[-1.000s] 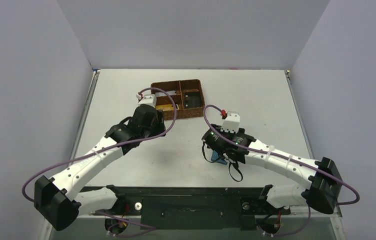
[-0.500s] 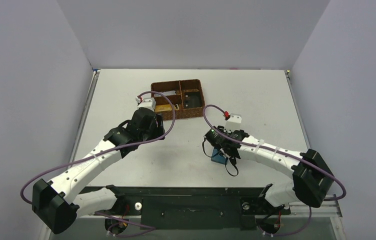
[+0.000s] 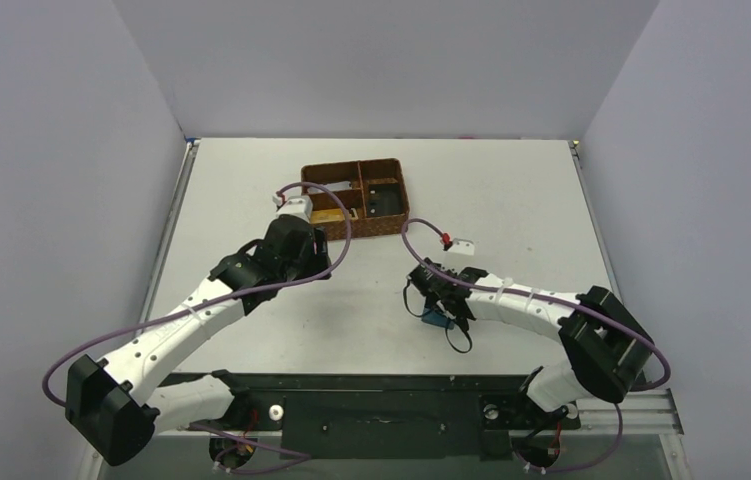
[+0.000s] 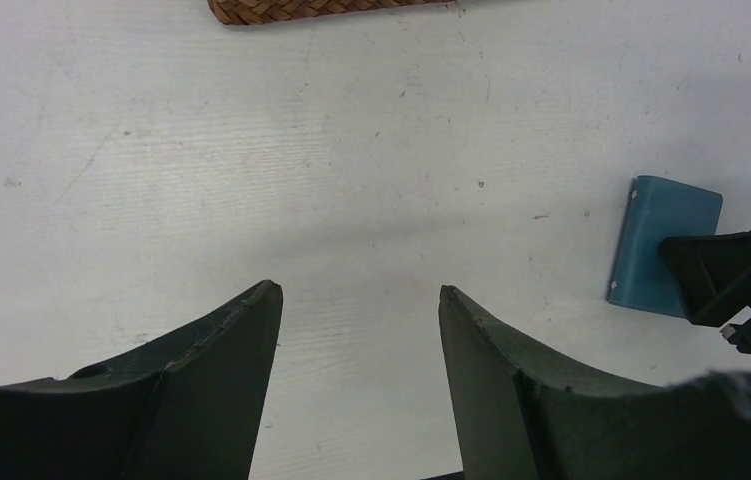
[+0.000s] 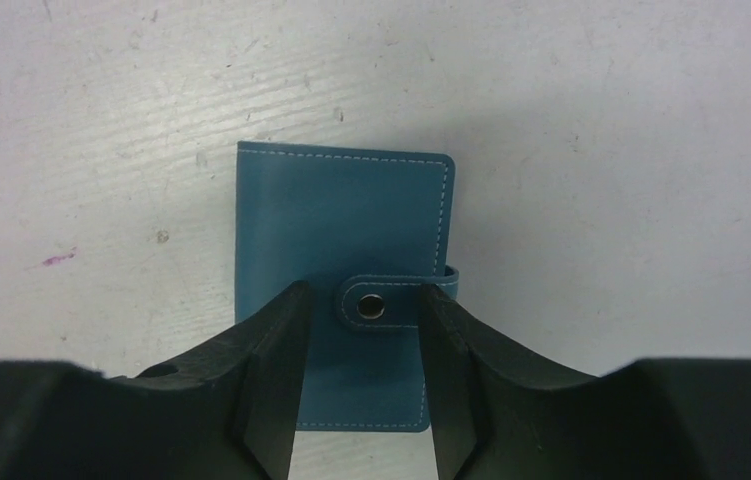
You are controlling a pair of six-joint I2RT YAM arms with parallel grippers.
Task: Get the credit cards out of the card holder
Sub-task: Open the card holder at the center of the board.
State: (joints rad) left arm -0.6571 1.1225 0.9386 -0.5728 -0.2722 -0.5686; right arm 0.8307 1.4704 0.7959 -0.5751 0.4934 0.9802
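Note:
The teal-blue card holder lies flat on the table, folded, its snap tab fastened across the front. No credit cards show; they are hidden. My right gripper hangs directly over the holder, its jaws partly closed and straddling the snap tab. A gap remains at the left finger, and the right finger covers the tab's end. In the top view the holder peeks out beneath that gripper. My left gripper is partly open over bare table, left of the holder.
A brown woven compartment basket stands at the back centre of the table; its near rim is at the top of the left wrist view. The right gripper's black fingers enter the left wrist view at the right edge.
The right gripper's jaws have narrowed around the snap tab and the right arm has stretched lower over the holder. The left arm has barely moved.

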